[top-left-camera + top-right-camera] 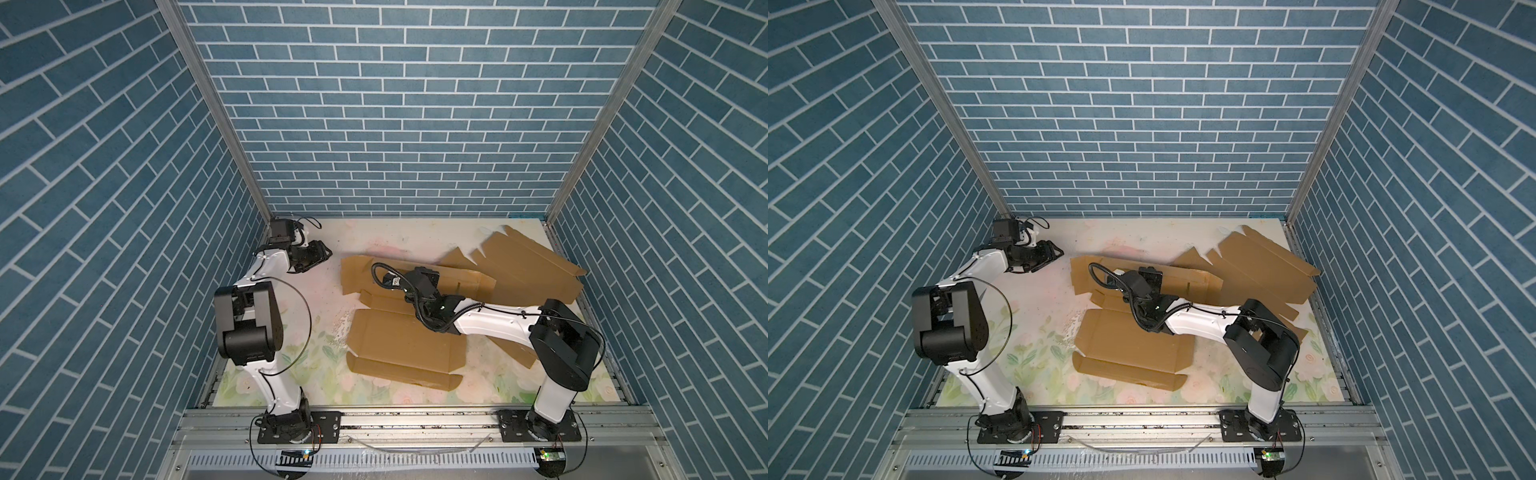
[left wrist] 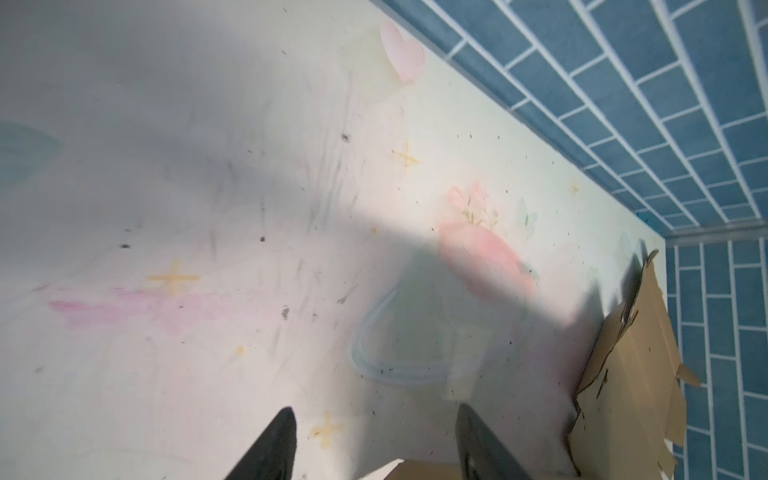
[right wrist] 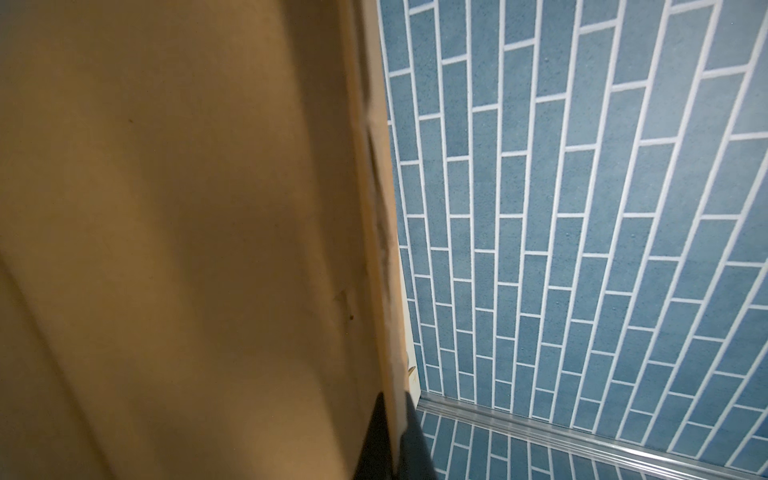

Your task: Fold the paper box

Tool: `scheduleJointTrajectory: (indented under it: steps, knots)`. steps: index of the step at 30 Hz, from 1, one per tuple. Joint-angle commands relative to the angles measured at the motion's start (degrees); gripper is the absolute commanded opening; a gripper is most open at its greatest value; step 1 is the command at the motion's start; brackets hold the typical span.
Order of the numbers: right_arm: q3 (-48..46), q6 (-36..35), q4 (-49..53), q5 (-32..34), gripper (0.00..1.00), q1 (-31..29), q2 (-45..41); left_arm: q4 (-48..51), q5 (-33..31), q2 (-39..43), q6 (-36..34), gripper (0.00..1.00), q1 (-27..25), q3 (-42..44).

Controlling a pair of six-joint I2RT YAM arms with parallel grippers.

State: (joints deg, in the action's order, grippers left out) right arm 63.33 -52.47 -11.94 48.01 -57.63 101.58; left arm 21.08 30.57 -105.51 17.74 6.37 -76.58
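The paper box (image 1: 403, 345) (image 1: 1133, 345) is a partly folded brown cardboard blank lying mid-table, its rear panels running under my right arm. In both top views the right wrist covers the right gripper's fingers. In the right wrist view my right gripper (image 3: 392, 399) is shut on the thin edge of a cardboard panel (image 3: 166, 208) that fills one side of that view. My left gripper (image 1: 326, 251) (image 1: 1059, 251) (image 2: 376, 409) hovers open at the back left, just left of the box's far-left corner (image 2: 419, 471). Nothing is between its fingers.
A second brown cardboard blank (image 1: 528, 266) (image 1: 1262, 266) (image 2: 631, 374) with notched edges lies at the back right against the wall. Blue brick-pattern walls (image 1: 395, 124) enclose the floral mat (image 1: 299, 365) on three sides. The arm bases stand on the front rail (image 1: 415, 419).
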Motion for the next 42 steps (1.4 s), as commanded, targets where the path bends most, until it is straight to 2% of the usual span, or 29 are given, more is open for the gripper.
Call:
scheduleJointTrajectory:
  steps: [1, 10, 19, 25, 32, 36, 42]
  knots:
    - [-2.2, -1.7, -1.0, -1.6, 0.0, -0.4, -0.9, 1.1, 3.1, -0.9, -3.2, 0.62, -2.9, -1.0]
    - [-3.7, -5.9, -7.3, -0.1, 0.0, -0.4, -1.3, -2.8, 11.1, 0.7, -1.1, 0.59, -4.9, 4.4]
    - [-6.0, -12.6, -14.1, 2.7, 0.0, -1.0, -1.3, -14.9, 14.6, 11.0, 6.5, 0.56, -6.5, 18.5]
    - [-8.9, -17.4, -20.1, 4.1, 0.0, -1.9, -1.1, -17.4, 14.5, 13.1, 7.6, 0.55, -6.9, 22.7]
    - [-10.4, -17.9, -20.0, 5.5, 0.0, -3.0, -0.3, -17.5, 11.6, 15.7, 7.7, 0.53, -9.2, 26.0]
    - [-10.8, -17.8, -20.0, 5.3, 0.0, -3.1, -0.2, -16.1, 8.4, 18.5, 6.2, 0.58, -10.7, 28.2]
    - [-10.5, -17.7, -19.8, 3.9, 0.0, -3.1, -0.2, -13.2, 6.7, 18.6, 1.9, 0.59, -12.6, 28.2]
